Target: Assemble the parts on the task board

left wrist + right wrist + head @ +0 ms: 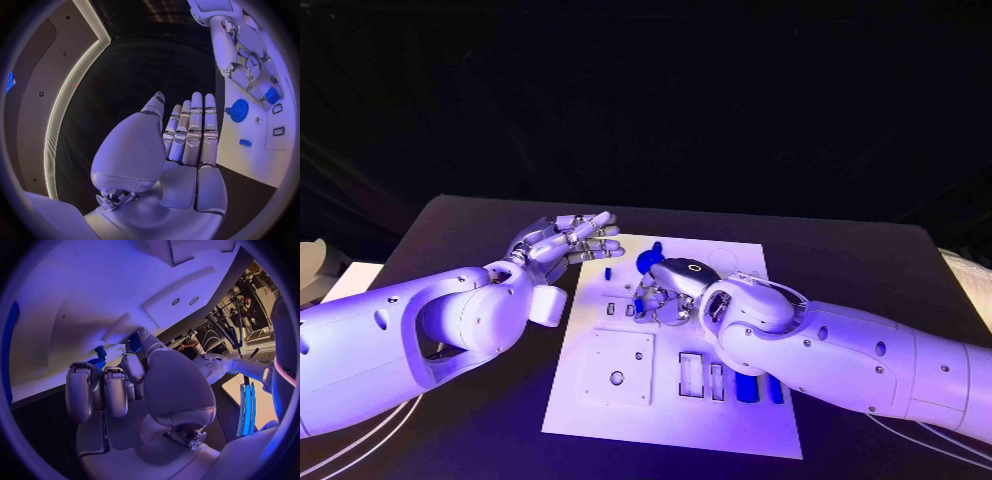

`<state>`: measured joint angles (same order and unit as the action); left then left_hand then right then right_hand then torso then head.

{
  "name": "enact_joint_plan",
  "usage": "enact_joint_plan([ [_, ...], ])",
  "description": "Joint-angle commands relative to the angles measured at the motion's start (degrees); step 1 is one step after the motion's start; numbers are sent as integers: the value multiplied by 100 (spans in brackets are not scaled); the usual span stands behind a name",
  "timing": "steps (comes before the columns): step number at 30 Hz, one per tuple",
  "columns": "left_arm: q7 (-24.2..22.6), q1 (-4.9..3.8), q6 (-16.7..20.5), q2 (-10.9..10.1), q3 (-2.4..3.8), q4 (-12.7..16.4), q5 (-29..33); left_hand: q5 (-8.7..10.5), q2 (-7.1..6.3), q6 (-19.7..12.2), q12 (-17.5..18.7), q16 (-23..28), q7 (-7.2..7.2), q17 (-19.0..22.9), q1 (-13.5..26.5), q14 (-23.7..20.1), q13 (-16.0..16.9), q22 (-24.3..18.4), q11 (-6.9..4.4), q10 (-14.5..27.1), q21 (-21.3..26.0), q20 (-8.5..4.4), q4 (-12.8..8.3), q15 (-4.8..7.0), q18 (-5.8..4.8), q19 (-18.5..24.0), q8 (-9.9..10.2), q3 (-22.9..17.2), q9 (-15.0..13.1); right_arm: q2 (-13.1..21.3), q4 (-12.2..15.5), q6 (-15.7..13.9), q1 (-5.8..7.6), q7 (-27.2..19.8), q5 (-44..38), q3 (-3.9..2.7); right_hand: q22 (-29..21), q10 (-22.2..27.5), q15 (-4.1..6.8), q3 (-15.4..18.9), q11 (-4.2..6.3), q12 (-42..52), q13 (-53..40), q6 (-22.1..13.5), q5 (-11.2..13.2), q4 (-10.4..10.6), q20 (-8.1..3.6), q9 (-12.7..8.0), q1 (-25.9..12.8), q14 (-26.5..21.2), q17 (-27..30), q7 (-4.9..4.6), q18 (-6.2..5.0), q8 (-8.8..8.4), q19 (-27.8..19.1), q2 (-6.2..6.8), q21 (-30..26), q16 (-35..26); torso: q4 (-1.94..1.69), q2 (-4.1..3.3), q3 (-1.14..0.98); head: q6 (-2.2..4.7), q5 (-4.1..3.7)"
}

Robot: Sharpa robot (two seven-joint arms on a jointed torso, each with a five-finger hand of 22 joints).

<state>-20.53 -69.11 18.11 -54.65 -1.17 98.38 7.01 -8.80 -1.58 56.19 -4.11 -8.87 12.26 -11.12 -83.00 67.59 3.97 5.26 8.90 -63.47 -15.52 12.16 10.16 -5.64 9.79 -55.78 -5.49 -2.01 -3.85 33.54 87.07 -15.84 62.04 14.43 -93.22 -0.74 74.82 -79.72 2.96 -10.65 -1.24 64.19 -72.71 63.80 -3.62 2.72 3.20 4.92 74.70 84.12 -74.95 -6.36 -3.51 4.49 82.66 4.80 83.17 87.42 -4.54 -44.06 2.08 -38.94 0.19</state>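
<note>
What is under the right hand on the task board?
Under the right hand, its fingers pinch a small blue part above the task board. A blue gear lies just beyond. The board surface directly below the palm is hidden.

The right hand [664, 296] lies over the middle of the board [625, 420], hiding what is beneath it — whether its fingers pinch a part cannot be told from the head view. In the right wrist view a small blue part [134, 343] sits at the fingertips [142, 335], half covered by them. Blue parts [759, 388] near the board's right side are partly behind the right arm — their shapes are unclear.
</note>
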Motion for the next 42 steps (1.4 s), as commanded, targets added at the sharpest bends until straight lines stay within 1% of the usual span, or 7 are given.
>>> enact_joint_plan([
  [1,-18,-4,-117,10,3,4,7,32,10,18,33,37,34,-5,-52,8,-4,-10,16,-23,22,23,-23,-34,74,-13,18,-2,3,31,-48,473,-80,286,-162,71,-12,-1,-52,44,-42,-30,-12,-72,9,18,38,-26,-8,479,-1009,-26,29,-40,-12,88,-33,-24,-5,-2,-1,-8,-5],
  [16,-7,-3,-124,16,3,-12,7,32,10,18,33,37,34,-5,-52,8,-4,-10,16,-23,22,23,-23,-34,74,-13,18,-2,3,37,-16,263,-87,329,-189,74,-24,88,-84,300,-73,-176,93,-184,-13,236,77,-56,-189,468,-963,-47,25,-59,-14,229,-46,-57,-2,-1,2,-7,-23],
  [26,5,-3,-140,18,3,-12,7,34,8,16,35,44,35,-9,-56,9,-4,-13,16,-23,24,23,-30,-34,74,-14,22,-4,3,51,3,-543,-91,138,-71,74,-61,404,-127,726,-130,-721,512,-469,-94,623,112,-99,-195,438,-842,-111,19,-78,-26,376,-71,-142,-4,-2,2,-1,-29],
  [28,3,-3,-147,15,3,-9,7,34,8,16,35,44,35,-9,-56,9,-4,-13,16,-23,24,23,-30,-34,74,-14,22,-4,3,61,9,-736,-94,-79,29,74,-146,645,-205,1098,-220,-1048,799,-778,-212,1006,168,-107,6,419,-767,-175,2,-39,-70,442,-125,-198,-1,-1,5,1,-27],
  [31,8,-2,-153,12,3,-17,7,35,8,16,36,45,35,-9,-56,9,-4,-13,17,-23,24,23,-31,-35,74,-14,23,-4,4,90,30,-1049,-97,-518,248,74,-151,626,-215,1282,-240,-924,784,-906,-217,1313,192,-115,216,420,-764,-222,0,-57,-70,509,-131,-204,-10,0,4,-3,-33],
  [36,33,-2,-169,13,3,-48,7,38,4,-1,44,47,43,-17,-56,22,-8,-16,23,-6,24,23,-38,-34,74,-19,35,-3,7,186,85,-1258,-99,-1611,914,52,-226,689,-246,1339,-274,-934,851,-1058,-118,1396,219,-122,338,397,-683,-273,-14,-83,-110,364,-174,-261,-7,5,1,20,-20],
  [42,157,-2,-163,12,3,-83,-33,44,3,-22,48,18,51,-61,-48,120,-11,-8,26,27,-13,6,-63,-17,80,-98,59,-2,7,516,372,-1029,-77,-2660,1824,-100,-301,762,-268,1415,-296,-935,900,-1099,-9,1372,243,-114,388,369,-605,-291,-30,-67,-151,197,-217,-319,-3,8,4,11,4],
])
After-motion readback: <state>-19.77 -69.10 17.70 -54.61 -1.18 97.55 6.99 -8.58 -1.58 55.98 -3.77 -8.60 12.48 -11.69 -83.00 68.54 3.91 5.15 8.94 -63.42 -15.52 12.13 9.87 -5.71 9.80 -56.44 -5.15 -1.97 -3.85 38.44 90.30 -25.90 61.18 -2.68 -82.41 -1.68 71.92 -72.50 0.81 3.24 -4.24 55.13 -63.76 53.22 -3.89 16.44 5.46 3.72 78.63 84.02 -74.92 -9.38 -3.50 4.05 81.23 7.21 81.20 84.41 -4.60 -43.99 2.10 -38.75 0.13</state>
